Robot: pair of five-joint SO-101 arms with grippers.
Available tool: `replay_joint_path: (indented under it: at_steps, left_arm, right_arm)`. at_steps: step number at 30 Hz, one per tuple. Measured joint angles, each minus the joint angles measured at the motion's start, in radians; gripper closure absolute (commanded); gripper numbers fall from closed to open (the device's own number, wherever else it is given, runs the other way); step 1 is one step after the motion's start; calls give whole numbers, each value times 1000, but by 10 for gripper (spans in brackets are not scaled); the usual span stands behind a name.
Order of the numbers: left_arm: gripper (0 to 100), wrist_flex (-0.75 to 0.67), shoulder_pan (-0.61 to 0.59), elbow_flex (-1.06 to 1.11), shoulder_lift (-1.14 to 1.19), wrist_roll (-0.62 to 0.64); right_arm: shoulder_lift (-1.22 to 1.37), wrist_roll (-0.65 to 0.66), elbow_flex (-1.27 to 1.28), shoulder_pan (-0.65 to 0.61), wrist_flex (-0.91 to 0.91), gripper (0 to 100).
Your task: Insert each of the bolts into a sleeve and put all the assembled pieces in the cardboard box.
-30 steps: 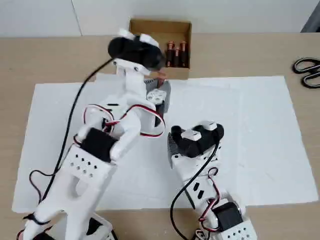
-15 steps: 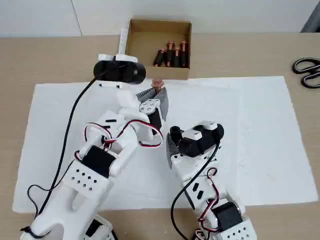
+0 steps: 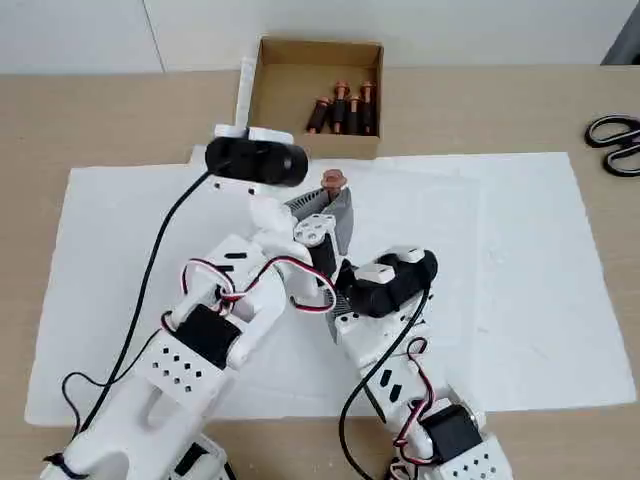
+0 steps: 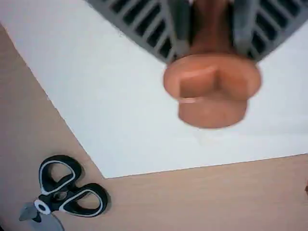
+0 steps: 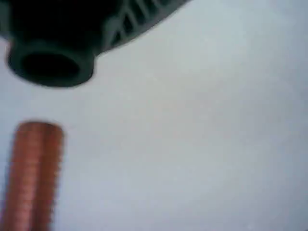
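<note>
Black plastic comes first, nearest me: the black sleeve (image 5: 50, 62) sits at the tip of the right gripper (image 3: 342, 296), just below centre in the high view. The jaws look clenched on it, and its open mouth faces outward. In the right wrist view, lower left, the threaded end of the bolt (image 5: 34, 175) hangs near that mouth but is not yet in it.

Just beyond, at the centre of the high view, the left gripper (image 3: 331, 196) has its jaws clamped on the bolt's shank, right under the copper head. A second ago this arm was stretched up against the front wall of the cardboard box (image 3: 320, 45). Since then it has drawn back down and a little right over the white paper (image 3: 500, 260), and the right arm has leaned slightly left to meet it.

That brings thread and bore close together, so I take this as the lining-up before insertion. They look offset rather than in line, so the next move calls for careful aiming.

Farther off, upper middle, four assembled pieces (image 3: 342, 108) lie side by side in the box's right half. Scissors (image 3: 615, 140) rest on the counter (image 3: 100, 110) at the far right edge.
</note>
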Motion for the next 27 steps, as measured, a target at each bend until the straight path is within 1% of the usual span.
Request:
replay_joint_path:
  at_steps: [3, 7, 14, 20, 27]
  left_arm:
    - [994, -55, 2, 60, 0, -41]
    - [994, -94, 2, 92, 0, -51]
    - [994, -95, 2, 94, 0, -52]
    - [994, -46, 32, 94, -3, -52]
    - [994, -44, 32, 94, -6, -52]
  right_arm:
    - [0, 0, 0, 0, 0, 995]
    - [0, 0, 0, 0, 0, 995]
    - [0, 0, 0, 0, 0, 995]
    - [2, 0, 2, 2, 0, 995]
    - [2, -2, 2, 2, 0, 995]
